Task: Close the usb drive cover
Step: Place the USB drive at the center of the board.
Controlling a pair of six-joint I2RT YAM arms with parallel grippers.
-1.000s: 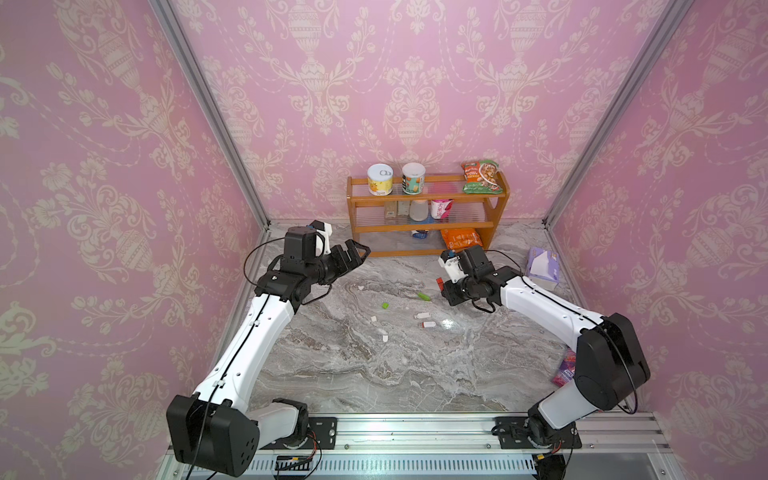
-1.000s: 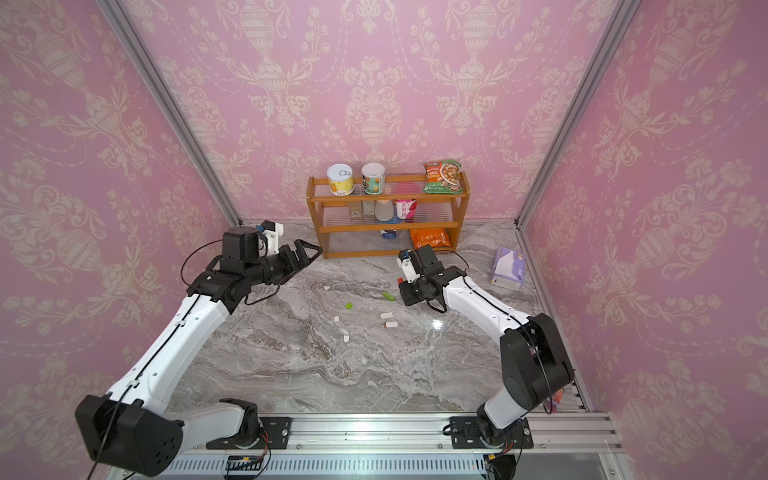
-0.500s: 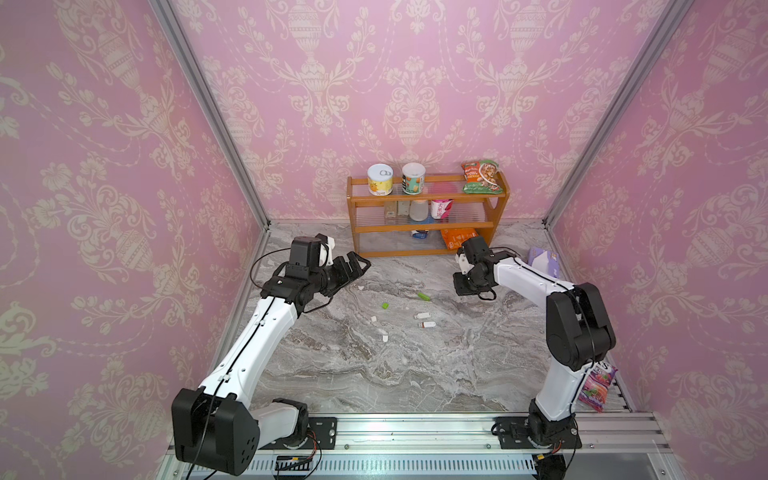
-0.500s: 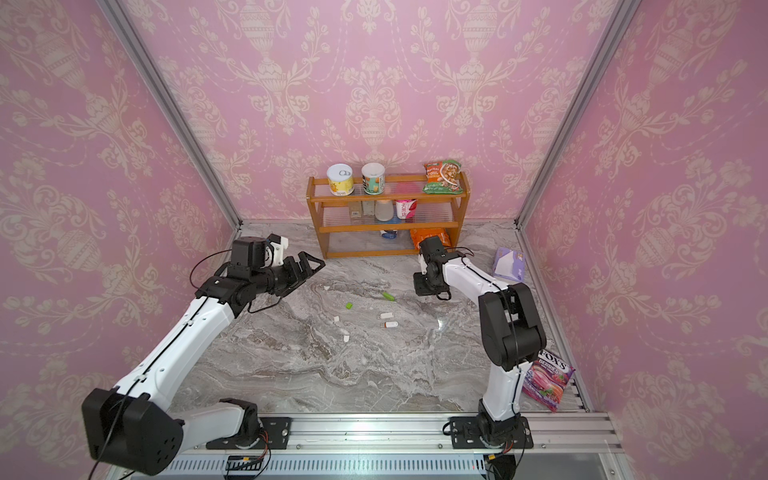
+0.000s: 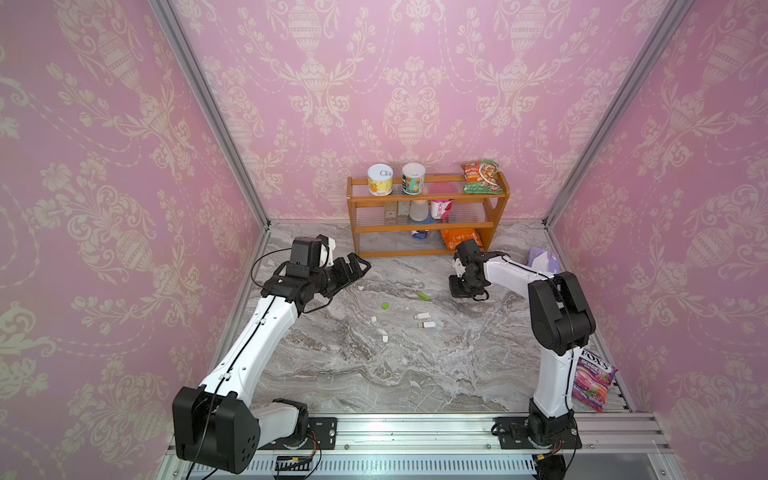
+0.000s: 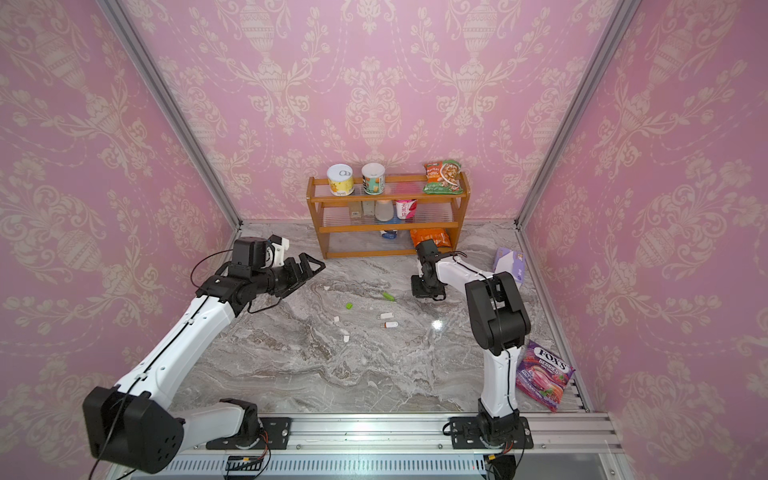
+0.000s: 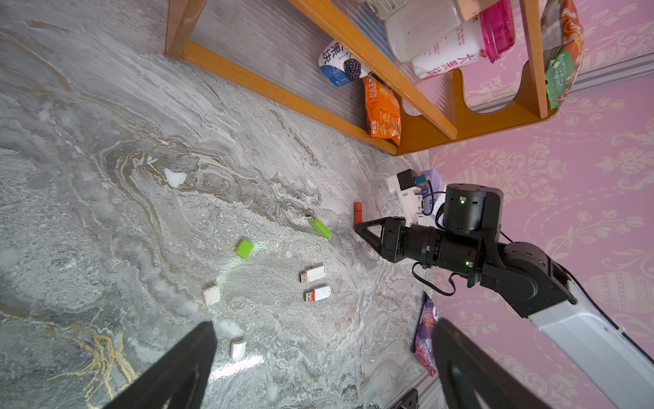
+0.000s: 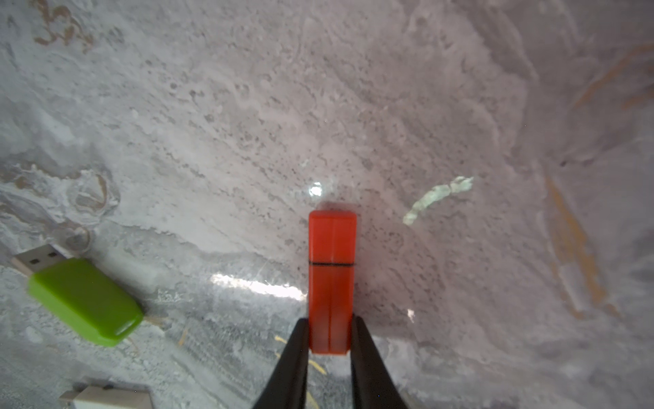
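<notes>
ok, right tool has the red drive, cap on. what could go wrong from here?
1. The right tool pinches only the tail end of the red drive, which appears to lie flat on the table. If released there, it will likely stay lying flat.
2. A thin dark line shows at the cap seam, so the cap may not be fully seated.
3. The uncapped green drive lies close beside, and a sideways retreat could knock it.

A grey veined marble surface [image 5: 374, 374] carries a three-tier wooden rack [image 5: 428, 251] at the back. Near the middle lie an uncapped green plastic USB drive [image 5: 424, 296], a small green cap [image 5: 385, 306] apart from it, two white USB drives [image 5: 422, 316] side by side, and two loose white caps [image 5: 373, 319]. A purple tissue box [image 5: 542, 261] sits by the right wall.
</notes>
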